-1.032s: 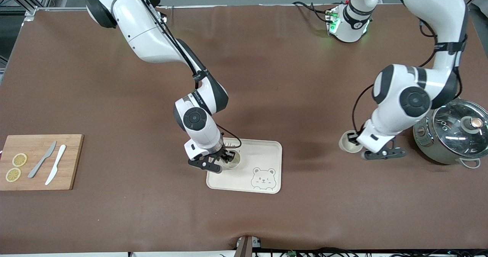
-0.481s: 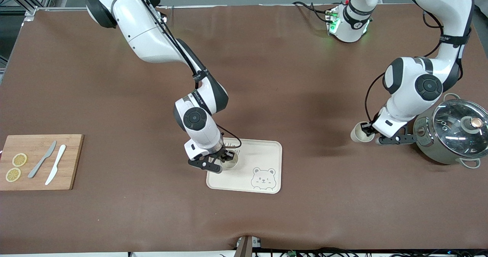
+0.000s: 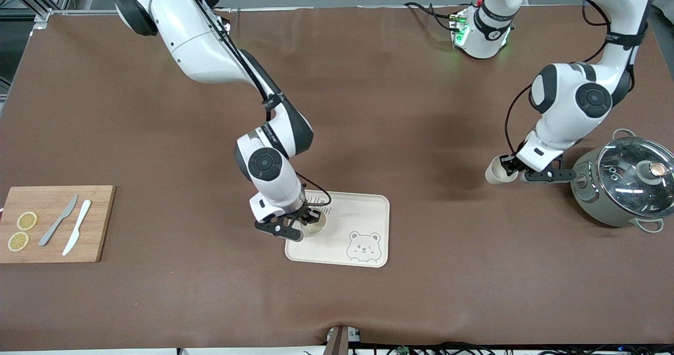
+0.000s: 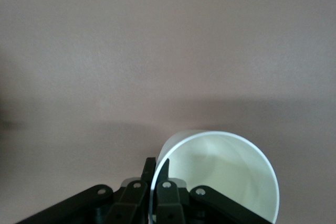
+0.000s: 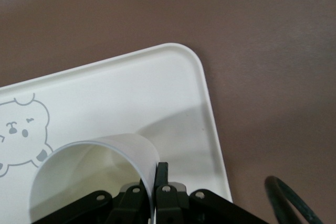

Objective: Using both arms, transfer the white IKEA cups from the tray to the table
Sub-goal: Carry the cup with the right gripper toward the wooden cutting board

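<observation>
Over the cream tray near the desk's middle, the right tool has just clamped on the rim of a white cup and begun lifting it, the cup tilting off the tray floor. Toward the left arm's end of the brown desk, beside a lidded pot, the left tool, still clamped on the other cup, has carried it closer to the pot; only this cup looks nearly moved.
</observation>
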`<state>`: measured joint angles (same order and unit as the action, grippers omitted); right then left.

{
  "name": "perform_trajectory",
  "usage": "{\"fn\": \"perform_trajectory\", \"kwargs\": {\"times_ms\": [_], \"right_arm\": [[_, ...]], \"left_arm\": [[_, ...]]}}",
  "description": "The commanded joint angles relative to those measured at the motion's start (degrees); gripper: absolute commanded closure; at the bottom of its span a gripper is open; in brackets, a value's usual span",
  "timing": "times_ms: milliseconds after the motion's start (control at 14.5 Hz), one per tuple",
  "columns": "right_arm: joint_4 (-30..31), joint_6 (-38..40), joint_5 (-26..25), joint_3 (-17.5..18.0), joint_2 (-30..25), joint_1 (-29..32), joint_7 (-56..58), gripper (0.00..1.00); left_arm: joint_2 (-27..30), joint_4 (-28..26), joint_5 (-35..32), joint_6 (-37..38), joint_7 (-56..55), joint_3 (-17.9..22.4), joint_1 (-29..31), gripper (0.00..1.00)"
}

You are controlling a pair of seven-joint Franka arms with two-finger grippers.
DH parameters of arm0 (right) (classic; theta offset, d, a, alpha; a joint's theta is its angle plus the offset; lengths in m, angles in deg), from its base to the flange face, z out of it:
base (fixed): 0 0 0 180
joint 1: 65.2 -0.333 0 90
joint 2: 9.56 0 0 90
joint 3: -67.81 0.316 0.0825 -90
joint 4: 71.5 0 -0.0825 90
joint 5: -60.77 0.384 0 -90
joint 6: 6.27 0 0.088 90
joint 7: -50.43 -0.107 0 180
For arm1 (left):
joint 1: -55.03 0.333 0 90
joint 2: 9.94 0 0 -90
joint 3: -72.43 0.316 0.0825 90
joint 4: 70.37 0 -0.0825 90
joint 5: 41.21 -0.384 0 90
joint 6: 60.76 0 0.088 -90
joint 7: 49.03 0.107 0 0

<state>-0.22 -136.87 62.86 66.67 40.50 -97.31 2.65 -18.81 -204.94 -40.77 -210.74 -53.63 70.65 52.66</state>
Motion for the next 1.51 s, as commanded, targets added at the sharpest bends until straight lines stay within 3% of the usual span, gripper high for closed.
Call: {"fn": "perform_trajectory", "kwargs": {"times_ms": [0,275,413,825,1169,1444], "right_arm": [[0.35,3.94,0.11,0.44,-4.42,1.86,-0.38,1.0],[1.31,17.01,0.9,0.97,-11.54,7.04,8.47,1.0],[5.68,19.5,1.08,0.88,-16.28,8.89,13.4,1.0],[19.58,18.8,0.99,0.71,-27.71,16.01,28.07,1.0],[25.3,17.23,0.99,0.71,-30.89,25.32,44.93,1.0],[32.42,8.37,1.08,0.8,-31.51,30.69,56.99,1.0]], "left_arm": [[1.84,-5.69,1.67,-6.45,1.44,-0.95,0.62,1.0],[1.84,-7.72,2.63,-8.93,1.61,-1.39,0.7,1.0],[1.58,-7.81,6.22,-9.1,1.88,-3.22,0.7,1.0],[-0.53,-9.13,9.23,-14.2,5.65,-3.67,1.49,1.0],[-2.29,-9.13,9.41,-16.22,8.03,-3.76,3.6,1.0],[-3.0,-8.95,9.49,-16.31,8.82,-3.76,3.78,1.0]]}}
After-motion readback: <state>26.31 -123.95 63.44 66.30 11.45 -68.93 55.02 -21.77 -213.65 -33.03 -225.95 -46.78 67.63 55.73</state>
